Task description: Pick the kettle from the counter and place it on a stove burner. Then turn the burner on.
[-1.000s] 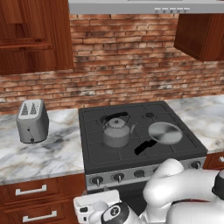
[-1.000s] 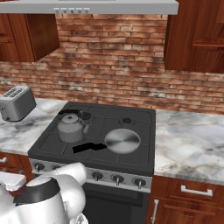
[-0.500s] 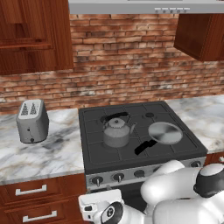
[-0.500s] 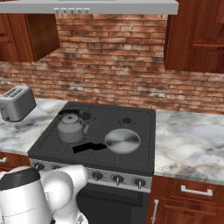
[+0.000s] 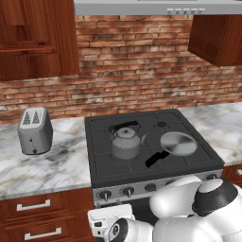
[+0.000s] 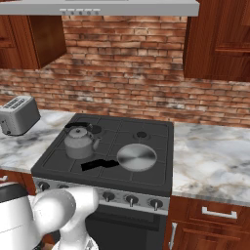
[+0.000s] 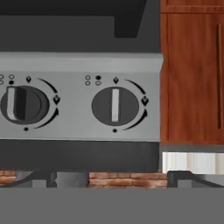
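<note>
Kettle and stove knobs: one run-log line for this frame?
kettle: on stove burner, upright | pan: on burner beside it | hand view: facing two stove knobs, pointers at vertical | gripper: not touching a knob

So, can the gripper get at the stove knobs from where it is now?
Probably yes: the hand camera faces the control panel head-on, and nothing stands in front of the knob in mid-view or its neighbour.

toaster [image 5: 34,131] on left marble; pan [image 5: 178,143] on stove's right; brick backsplash [image 5: 142,66]
</note>
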